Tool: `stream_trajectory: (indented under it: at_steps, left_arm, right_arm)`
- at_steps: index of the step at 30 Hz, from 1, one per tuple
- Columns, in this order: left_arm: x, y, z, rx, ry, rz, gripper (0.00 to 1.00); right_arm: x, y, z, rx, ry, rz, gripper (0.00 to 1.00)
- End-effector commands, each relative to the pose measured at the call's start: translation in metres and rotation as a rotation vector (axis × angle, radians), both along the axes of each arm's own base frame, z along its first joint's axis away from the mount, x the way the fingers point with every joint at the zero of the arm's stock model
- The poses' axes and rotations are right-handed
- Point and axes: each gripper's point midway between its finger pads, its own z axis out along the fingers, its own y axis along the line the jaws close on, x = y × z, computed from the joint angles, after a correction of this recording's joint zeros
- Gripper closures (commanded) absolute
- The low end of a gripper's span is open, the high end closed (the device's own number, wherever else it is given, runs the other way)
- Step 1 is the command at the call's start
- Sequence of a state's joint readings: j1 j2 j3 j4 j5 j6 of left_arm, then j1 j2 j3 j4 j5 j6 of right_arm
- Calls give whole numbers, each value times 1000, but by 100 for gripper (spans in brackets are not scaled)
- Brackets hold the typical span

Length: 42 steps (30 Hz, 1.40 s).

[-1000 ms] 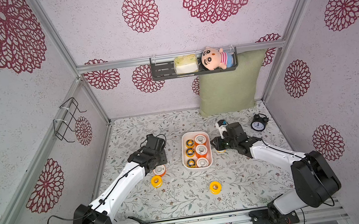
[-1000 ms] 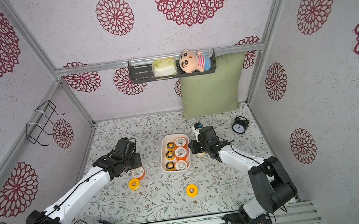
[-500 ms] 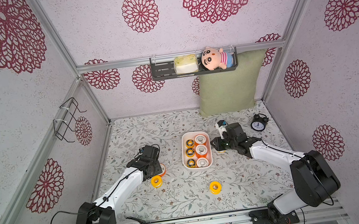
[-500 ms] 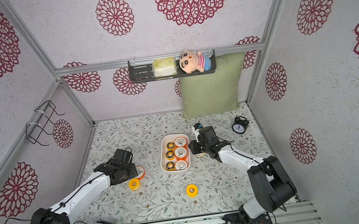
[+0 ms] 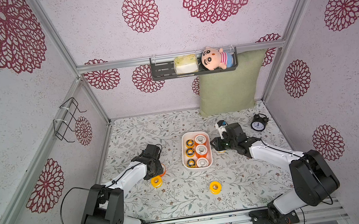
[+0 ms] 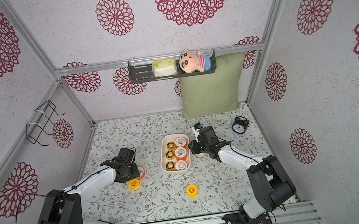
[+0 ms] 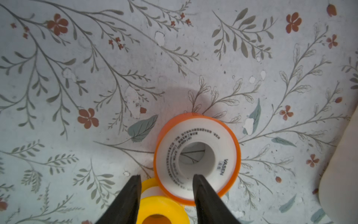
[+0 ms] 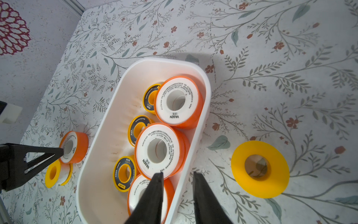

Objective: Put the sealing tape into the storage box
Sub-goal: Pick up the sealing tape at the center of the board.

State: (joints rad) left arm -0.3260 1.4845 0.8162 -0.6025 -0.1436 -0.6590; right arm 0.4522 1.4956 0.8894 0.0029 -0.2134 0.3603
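Observation:
The storage box [image 5: 199, 168] [image 8: 108, 135] is a white tub in mid-table holding several sealing tape spools, orange and black-faced yellow. An orange spool [image 7: 224, 139] [image 5: 163, 169] lies flat left of the box, touching a plain yellow spool [image 7: 164, 208] [image 5: 156, 182]. My left gripper [image 7: 167, 177] is open: one finger stands in the orange spool's hole, the other outside its rim with a gap. My right gripper [image 8: 177, 173] straddles the box's right wall with narrow jaws; whether they pinch it is unclear. Another yellow spool [image 8: 275, 184] lies just outside that wall. A third [image 5: 215, 187] lies nearer the front.
A black alarm clock [image 5: 257, 125] stands at the back right. A green pillow [image 5: 229, 87] leans on the back wall under a black shelf [image 5: 163, 71] with a plush doll and a tissue pack. A wire rack [image 5: 66, 120] hangs on the left wall.
My left arm has drawn back toward the front and come down onto the orange spool, its jaws narrowing. The right arm and the box have not moved.

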Motion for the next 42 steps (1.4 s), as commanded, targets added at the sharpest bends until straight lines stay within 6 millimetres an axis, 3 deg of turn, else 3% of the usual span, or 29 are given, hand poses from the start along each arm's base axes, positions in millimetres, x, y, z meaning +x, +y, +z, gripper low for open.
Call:
stream_trajectory:
  at_steps: [1, 12, 20, 23, 32, 42]
  left_arm:
    - [14, -1, 2, 2, -21, -12, 53]
    - [19, 0, -11, 12, 10, -14, 67]
    - [20, -3, -27, 6, 59, -18, 69]
    - [21, -5, -26, 3, 60, -23, 77]
    - [34, -8, 32, -12, -95, -15, 78]
    - [47, -57, 95, -48, -194, -157, 78]
  right_arm:
    - [4, 3, 6, 21, -12, 1, 68]
    - [4, 4, 1, 18, 2, 9, 67]
    - [4, 8, -5, 18, 22, 26, 67]
    - [5, 9, -5, 16, 27, 29, 66]
    - [6, 13, -8, 27, 37, 39, 66]
    - [8, 19, -13, 65, 54, 41, 66]
